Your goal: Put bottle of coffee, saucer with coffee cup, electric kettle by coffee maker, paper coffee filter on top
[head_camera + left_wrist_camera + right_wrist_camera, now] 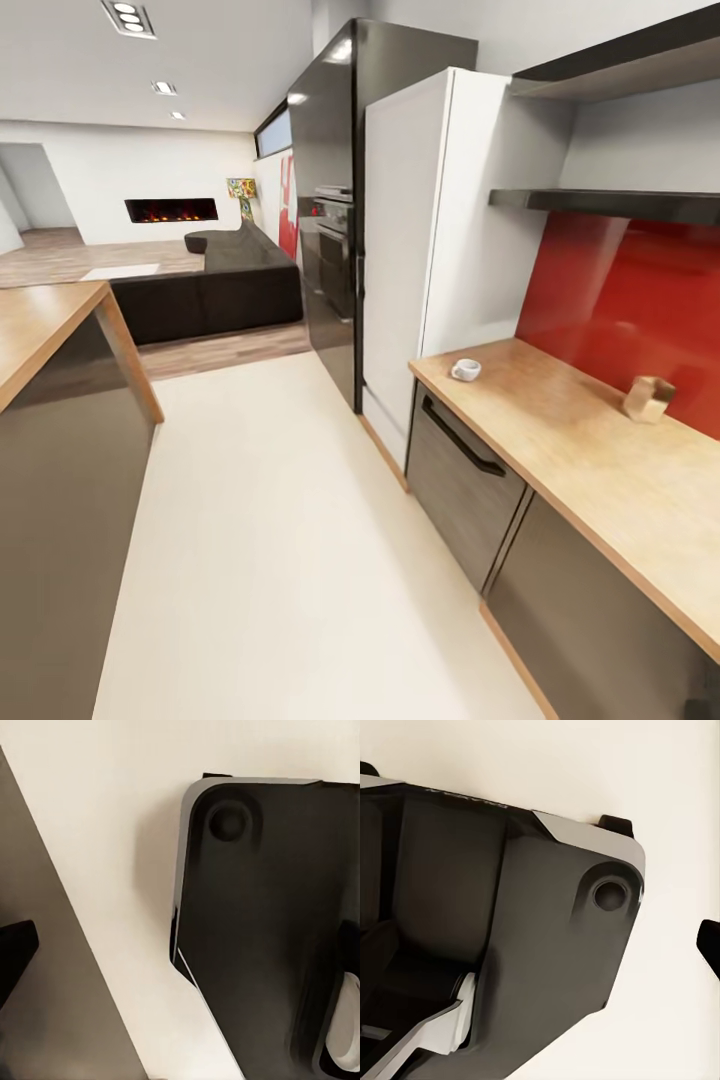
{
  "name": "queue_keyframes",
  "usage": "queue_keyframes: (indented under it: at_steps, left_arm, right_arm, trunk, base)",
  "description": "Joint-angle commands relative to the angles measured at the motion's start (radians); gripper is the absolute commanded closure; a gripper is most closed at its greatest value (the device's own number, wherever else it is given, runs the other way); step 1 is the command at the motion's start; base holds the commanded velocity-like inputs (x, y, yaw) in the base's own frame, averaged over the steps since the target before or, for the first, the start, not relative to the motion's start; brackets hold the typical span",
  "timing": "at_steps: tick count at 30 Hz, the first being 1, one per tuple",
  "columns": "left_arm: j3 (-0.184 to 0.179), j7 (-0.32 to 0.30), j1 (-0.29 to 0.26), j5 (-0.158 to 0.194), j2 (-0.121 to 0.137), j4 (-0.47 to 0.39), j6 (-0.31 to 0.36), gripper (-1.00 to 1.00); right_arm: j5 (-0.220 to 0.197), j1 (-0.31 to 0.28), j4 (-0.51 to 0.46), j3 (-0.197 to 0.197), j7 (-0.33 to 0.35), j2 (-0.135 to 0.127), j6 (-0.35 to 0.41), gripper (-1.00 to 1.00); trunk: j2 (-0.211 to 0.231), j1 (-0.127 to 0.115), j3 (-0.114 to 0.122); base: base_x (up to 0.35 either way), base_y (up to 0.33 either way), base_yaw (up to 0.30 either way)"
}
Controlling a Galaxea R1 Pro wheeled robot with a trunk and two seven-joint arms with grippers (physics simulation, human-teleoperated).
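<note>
Head view looks down a kitchen aisle with a pale floor (270,560). The kitchen countertop (590,470), light wood over grey cabinet fronts, is the landmark here. The coffee cup (466,370), small and white, sits on the countertop near its far end, close to the front edge, beside a tall white cabinet (420,240). A small tan box-shaped thing (648,398) rests farther back on the countertop, against the red wall panel (640,300). Above the countertop runs the kitchen shelf (620,205), a thin black slab; nothing can be made out on the part in sight. Beyond the countertop's far end stand a glossy black cabinet with a built-in oven and a dark sofa (215,290). Both wrist views face the floor and the robot's dark base (270,930), with only a dark fingertip sliver at an edge, so I cannot tell how either gripper stands. The robot seems to be travelling between steps; next it likely needs to face the countertop and bring an arm toward the cup or shelf
</note>
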Motion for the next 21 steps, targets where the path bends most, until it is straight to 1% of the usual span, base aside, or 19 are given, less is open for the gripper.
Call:
queue_keyframes:
  at_steps: [1, 11, 21]
  left_arm:
    - [-0.009, 0.004, -0.001, 0.007, 0.000, 0.000, -0.003, -1.00]
    - [-0.008, 0.002, -0.001, 0.007, 0.000, 0.000, -0.003, -1.00]
    - [-0.008, 0.002, -0.001, 0.007, 0.001, 0.000, -0.003, -1.00]
  right_arm:
    - [0.011, 0.000, -0.003, -0.002, 0.005, 0.000, 0.007, -1.00]
    - [0.011, 0.000, -0.003, -0.002, 0.006, 0.000, 0.007, -1.00]
    - [0.011, 0.000, -0.003, -0.002, 0.006, -0.001, 0.007, -1.00]
  trunk:
    - [-0.002, 0.001, -0.002]
    - [-0.002, 0.001, -0.001]
    - [-0.002, 0.001, 0.010]
  base:
    - [0.333, 0.109, 0.000]
    - [0.333, 0.100, -0.004]
    - [0.333, 0.097, -0.115]
